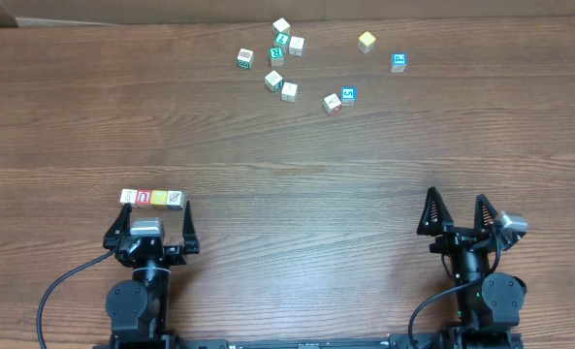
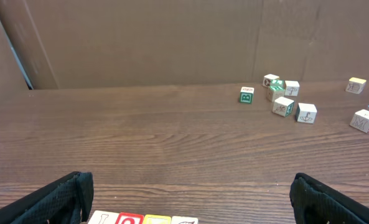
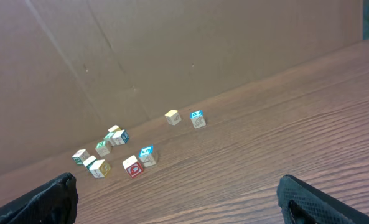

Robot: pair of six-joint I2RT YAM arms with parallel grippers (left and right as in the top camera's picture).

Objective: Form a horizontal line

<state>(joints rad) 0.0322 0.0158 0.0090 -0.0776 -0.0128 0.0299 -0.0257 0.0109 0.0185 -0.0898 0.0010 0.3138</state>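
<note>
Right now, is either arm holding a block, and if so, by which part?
Nothing is held. The left gripper and right gripper both have open, empty jaws; the row of blocks sits ungripped.

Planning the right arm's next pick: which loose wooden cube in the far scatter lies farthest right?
The blue-faced wooden cube, alone at the scatter's right edge, right of the yellow-topped wooden cube.

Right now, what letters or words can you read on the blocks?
No letter but a horseshoe-magnet picture, in red, on the red block in the near row.
"I", perhaps, on the white block at that row's end; partly cut off.
The scattered far blocks: marks too small to read.
</note>
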